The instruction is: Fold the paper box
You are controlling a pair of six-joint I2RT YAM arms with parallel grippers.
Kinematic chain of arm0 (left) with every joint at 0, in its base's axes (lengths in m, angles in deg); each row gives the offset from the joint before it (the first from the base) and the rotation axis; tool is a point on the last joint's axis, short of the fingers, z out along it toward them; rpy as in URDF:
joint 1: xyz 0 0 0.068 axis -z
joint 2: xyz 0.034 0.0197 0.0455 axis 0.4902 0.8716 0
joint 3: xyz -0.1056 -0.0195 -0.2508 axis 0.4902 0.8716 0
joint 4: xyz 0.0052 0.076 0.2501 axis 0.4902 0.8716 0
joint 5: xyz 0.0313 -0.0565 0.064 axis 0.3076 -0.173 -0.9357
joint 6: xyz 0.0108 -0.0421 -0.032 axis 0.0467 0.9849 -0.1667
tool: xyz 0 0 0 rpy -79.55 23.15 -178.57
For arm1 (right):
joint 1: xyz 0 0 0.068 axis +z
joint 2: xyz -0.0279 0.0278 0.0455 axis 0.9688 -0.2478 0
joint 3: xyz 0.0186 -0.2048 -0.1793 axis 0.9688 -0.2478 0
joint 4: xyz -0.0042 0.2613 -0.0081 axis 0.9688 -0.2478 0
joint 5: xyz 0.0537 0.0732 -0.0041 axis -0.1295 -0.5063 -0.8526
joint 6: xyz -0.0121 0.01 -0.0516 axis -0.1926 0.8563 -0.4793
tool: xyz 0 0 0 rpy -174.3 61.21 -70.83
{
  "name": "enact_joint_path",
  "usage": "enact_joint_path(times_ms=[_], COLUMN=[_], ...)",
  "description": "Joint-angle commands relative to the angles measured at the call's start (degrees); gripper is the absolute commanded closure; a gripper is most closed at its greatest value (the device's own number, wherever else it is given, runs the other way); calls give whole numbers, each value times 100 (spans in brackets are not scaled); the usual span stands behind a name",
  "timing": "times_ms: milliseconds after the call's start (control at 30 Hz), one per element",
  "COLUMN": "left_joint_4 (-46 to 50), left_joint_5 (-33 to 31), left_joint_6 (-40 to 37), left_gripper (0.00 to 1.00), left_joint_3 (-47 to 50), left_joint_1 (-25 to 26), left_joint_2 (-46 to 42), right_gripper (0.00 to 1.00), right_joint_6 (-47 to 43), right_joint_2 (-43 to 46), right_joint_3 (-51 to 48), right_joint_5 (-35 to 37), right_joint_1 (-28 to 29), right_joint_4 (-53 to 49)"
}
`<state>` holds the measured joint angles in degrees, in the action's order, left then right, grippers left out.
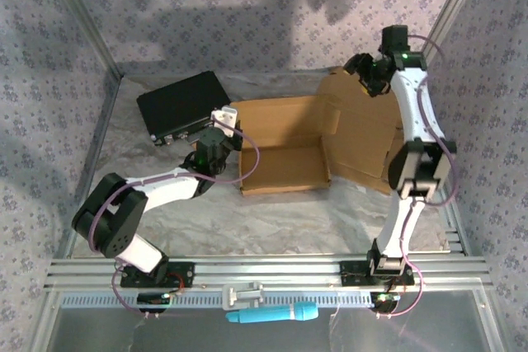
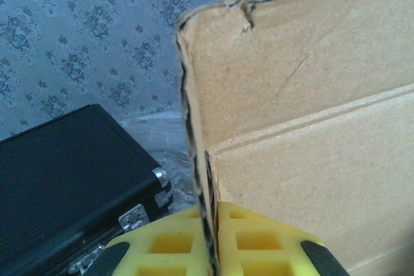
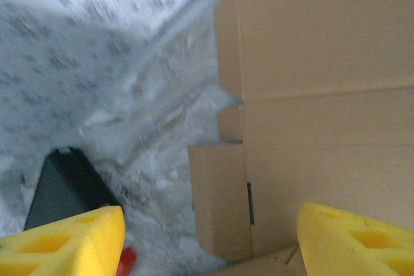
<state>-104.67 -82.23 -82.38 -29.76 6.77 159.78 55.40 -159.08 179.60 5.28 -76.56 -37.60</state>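
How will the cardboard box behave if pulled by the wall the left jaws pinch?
Probably light: the cardboard box is thin, single-sheet. It will likely hinge at its creases rather than lift whole. The frayed edge in the left gripper might tear.

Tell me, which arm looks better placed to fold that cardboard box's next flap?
Probably the right: its open fingers hover by the unfolded flap, free to push. The left fingers are clamped on the box wall, steadying it.

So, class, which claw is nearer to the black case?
Left. The left claw clamps the paper box just beside the black case; the right claw hovers open at the box's opposite side.
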Motion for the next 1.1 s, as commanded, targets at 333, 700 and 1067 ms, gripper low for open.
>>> enact_joint_path(times_ms=[333,700,1067], left_joint_4=[111,73,102], left_joint_5=[746,733,513], left_joint_6=[-125,173,1095], left_gripper=[90,90,89], left_joint_3=[-736,-746,-562], left_joint_1=[-484,-483,-278], left_joint_2=[550,623,415], right_gripper=[34,37,42], right_joint_6=[-27,539,1354], right_joint_2=[58,897,1514], right_joint_3=[-384,-1830,-2910], right_joint_5=[-1804,-2193,-2240], right_joint_1=[385,519,824], right_joint_4=[-1233,-806,-223])
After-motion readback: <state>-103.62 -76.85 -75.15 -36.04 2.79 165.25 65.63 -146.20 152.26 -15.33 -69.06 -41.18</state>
